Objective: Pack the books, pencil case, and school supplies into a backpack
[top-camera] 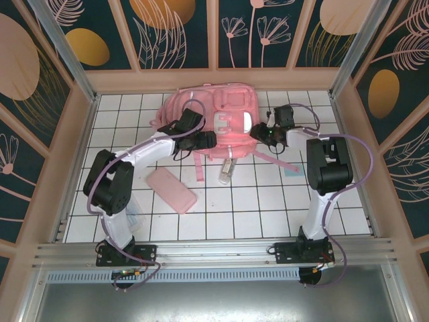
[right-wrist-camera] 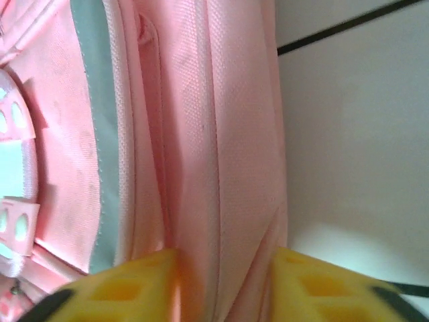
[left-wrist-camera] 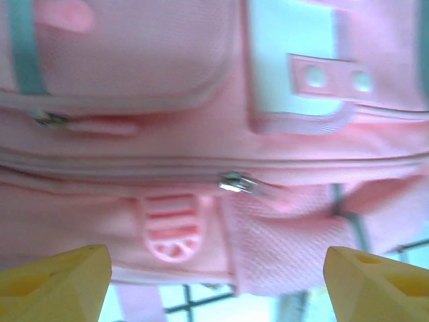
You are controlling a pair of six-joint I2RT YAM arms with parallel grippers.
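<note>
The backpack (top-camera: 221,114) lies flat between my two claws, big, soft and pink, made of fine woven cloth with rounded, padded pocket fronts. My left claw (left-wrist-camera: 214,285) stands wide open just short of its side, the yellow fingertips far apart with nothing between them. Straight ahead of it a closed zip runs across, with its small metal zip pull (left-wrist-camera: 234,182) lying near the middle. Nearer the fingertips hang a ribbed, rubbery tab (left-wrist-camera: 173,228) and a mesh pocket (left-wrist-camera: 281,241).

My right claw (right-wrist-camera: 224,288) is pinched on a fold of the backpack's edge, and the coarse pink weave fills the gap between both yellow fingers. A pale grey reflective strip (right-wrist-camera: 100,134) runs alongside to its left.

On the near side of my left claw, on the white tiled table (top-camera: 268,208), lies the flat pencil case (top-camera: 172,190), pink with rounded corners. The narrow transparent box (top-camera: 226,171) lies between the claws, at the backpack's near edge.
</note>
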